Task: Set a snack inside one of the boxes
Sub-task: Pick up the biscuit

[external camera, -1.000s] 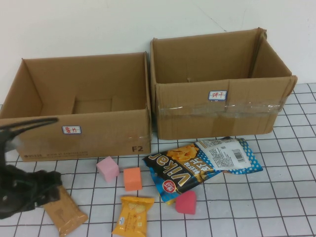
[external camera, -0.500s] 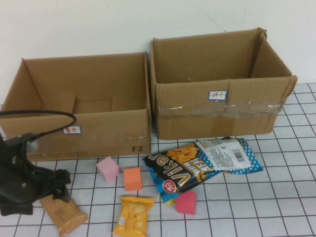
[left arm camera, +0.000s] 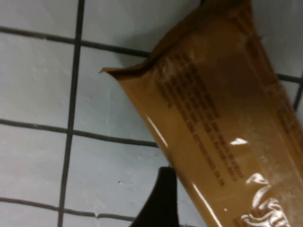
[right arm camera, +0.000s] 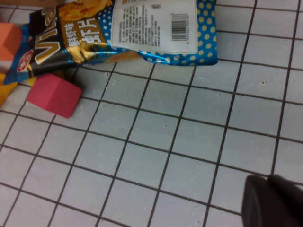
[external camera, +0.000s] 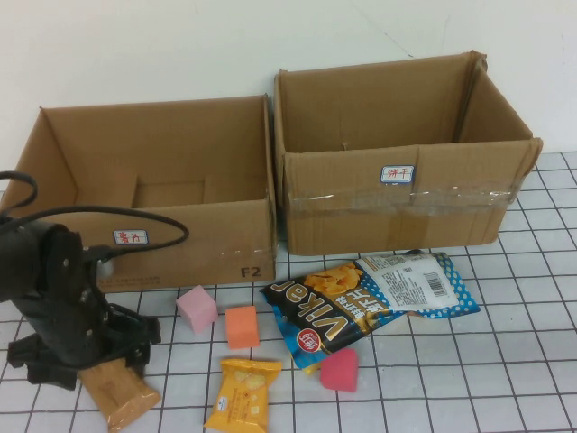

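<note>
A brown snack packet (external camera: pixel 122 393) lies flat on the gridded table at the front left. My left gripper (external camera: pixel 90 356) hangs low right over its far end, open; the packet (left arm camera: pixel 227 123) fills much of the left wrist view, with one dark finger (left arm camera: pixel 161 201) beside its edge and the other finger out of frame. Two open cardboard boxes stand behind: the left box (external camera: pixel 180 244) and the taller right box (external camera: pixel 397 203). My right gripper (right arm camera: pixel 272 201) is out of the high view; its fingers are shut above bare table squares.
A yellow snack packet (external camera: pixel 242 395), a black chips bag (external camera: pixel 329 307) and a blue dotted bag (external camera: pixel 419 281) lie in front of the boxes. Pink (external camera: pixel 196 308), orange (external camera: pixel 242 327) and red (external camera: pixel 340 370) foam cubes sit among them. The red cube (right arm camera: pixel 53 94) shows in the right wrist view.
My left arm has swung in from the left edge and come down over the brown packet, its fingers spreading wider. Nothing else has moved.
</note>
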{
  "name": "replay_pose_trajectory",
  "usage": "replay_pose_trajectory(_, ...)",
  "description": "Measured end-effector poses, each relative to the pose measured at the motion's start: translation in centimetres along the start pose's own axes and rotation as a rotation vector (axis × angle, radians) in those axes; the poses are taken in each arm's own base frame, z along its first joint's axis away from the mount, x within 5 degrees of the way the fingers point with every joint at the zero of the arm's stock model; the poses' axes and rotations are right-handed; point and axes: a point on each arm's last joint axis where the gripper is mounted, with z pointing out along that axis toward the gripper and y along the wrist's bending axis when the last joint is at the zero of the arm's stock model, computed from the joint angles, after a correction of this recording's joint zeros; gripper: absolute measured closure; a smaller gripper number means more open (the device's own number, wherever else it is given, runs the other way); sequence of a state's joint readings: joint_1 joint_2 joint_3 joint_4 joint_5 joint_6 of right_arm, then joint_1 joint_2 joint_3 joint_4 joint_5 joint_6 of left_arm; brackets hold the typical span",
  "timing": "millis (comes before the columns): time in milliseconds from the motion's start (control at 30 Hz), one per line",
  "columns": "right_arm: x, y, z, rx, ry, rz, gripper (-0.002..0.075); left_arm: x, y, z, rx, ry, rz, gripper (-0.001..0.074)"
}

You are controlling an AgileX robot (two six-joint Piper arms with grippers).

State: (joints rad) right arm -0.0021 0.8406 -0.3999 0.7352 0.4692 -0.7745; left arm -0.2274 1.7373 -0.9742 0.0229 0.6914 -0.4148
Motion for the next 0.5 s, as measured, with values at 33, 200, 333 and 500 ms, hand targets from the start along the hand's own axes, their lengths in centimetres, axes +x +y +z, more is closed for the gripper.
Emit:
replay_pose_trajectory(33, 0.0, 0.0, 0.0, -0.001, -0.001, 0.0, 0.0727, 0.0, 0.0, 0.3, -0.003, 0.009, -0.004, 0.0081)
replay_pose_trajectory(200, 0.0, 0.1, 0.0, -0.006, 0.0, -0.002, 0.0727, 0.0, -0.1, 1.1, -0.013, 0.03, -0.014, 0.0081)
replay_pose_trajectory(333, 0.0, 0.1, 0.0, -0.007, -0.002, -0.001, 0.0727, 0.0, -0.1, 1.5, -0.017, 0.04, -0.021, 0.0081)
replay_pose_trajectory(500, 0.0, 0.1, 0.0, -0.01, -0.005, 0.006, 0.0727, 0.1, 0.0, 1.5, -0.023, 0.055, -0.008, 0.0106)
